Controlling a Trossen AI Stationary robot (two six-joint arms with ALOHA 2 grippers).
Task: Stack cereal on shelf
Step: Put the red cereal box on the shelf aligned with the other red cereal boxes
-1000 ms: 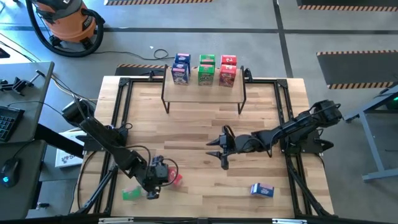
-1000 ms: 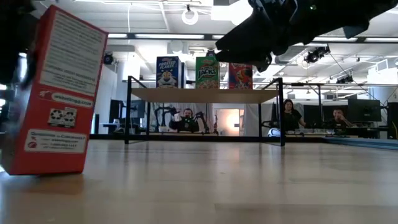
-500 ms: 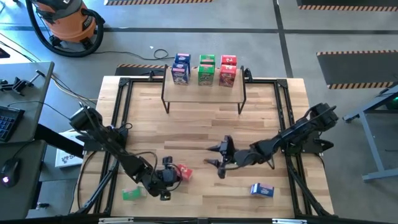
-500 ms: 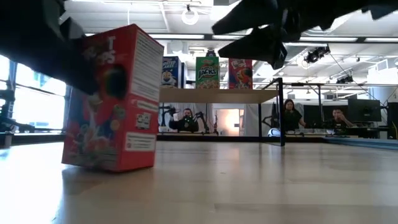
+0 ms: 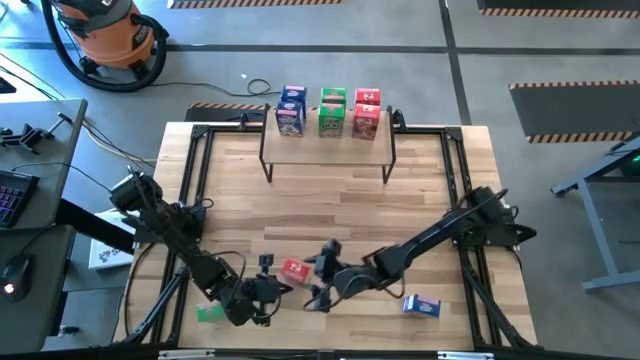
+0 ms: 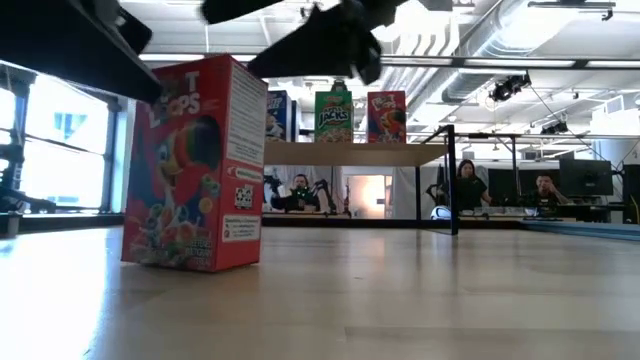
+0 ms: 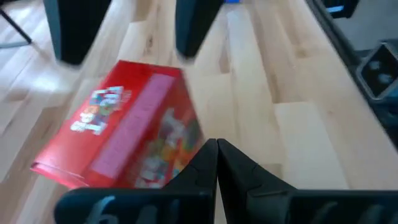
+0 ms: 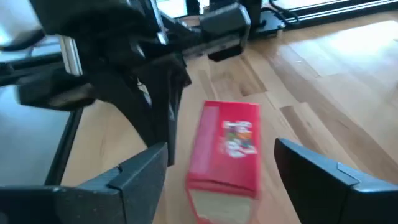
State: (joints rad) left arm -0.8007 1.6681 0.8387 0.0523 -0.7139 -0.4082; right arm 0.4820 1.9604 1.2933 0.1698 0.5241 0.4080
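Note:
A red cereal box (image 5: 295, 271) stands upright on its bottom near the table's near edge, with its printed front (image 6: 190, 170) facing the near edge. My left gripper (image 5: 270, 290) is shut, its fingertips (image 7: 216, 149) high beside the box's (image 7: 124, 143) left side. My right gripper (image 5: 318, 276) is open, just right of the box. One finger stands on each side of the box (image 8: 225, 149) without touching it. On the shelf (image 5: 328, 150) stand several boxes: blue (image 5: 291, 110), green (image 5: 332, 110) and red (image 5: 366, 112). My left gripper's shut fingertips sit close to the red box's upper edge, level and from the table's left. I cannot tell whether they touch it.
A green box (image 5: 210, 313) lies flat near the table's near left corner, and a blue box (image 5: 422, 306) lies flat near the near right. The shelf's black legs (image 5: 266, 165) stand at the far side. Bare wood (image 5: 330, 205) lies between shelf and grippers. People sit in the room beyond.
My right gripper has swept toward the table's left and near edge, up to the red box, and stays open. The red box has turned about from showing its side panel to showing its front, and has shifted a little right and farther from the near edge. It now stands upright.

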